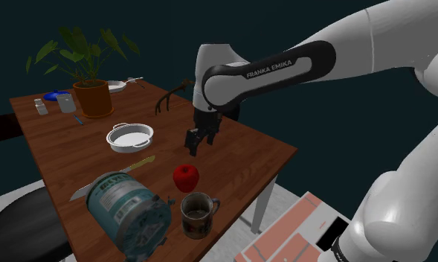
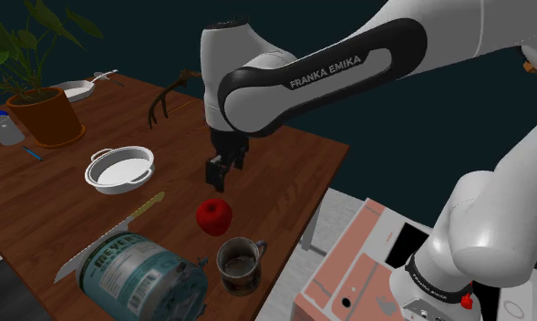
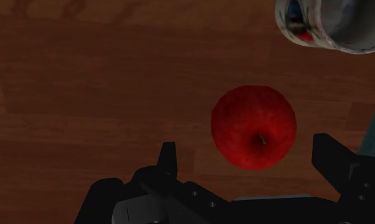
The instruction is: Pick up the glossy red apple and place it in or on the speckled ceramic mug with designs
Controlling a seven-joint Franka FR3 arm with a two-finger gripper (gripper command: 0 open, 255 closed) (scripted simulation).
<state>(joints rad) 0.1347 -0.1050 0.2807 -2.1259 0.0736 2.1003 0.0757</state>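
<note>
Clearly round, deep-red apple (image 3: pixel 254 127), stem dimple upward.

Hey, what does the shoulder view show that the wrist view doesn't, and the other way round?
The shoulder view adds the arm, the potted plant, the white pan and the knife. The wrist view adds a top-down look at the red apple, stem up, framed by the gripper's open fingers, which do not touch it. Both share the apple, the mug and the wooden table.
</note>
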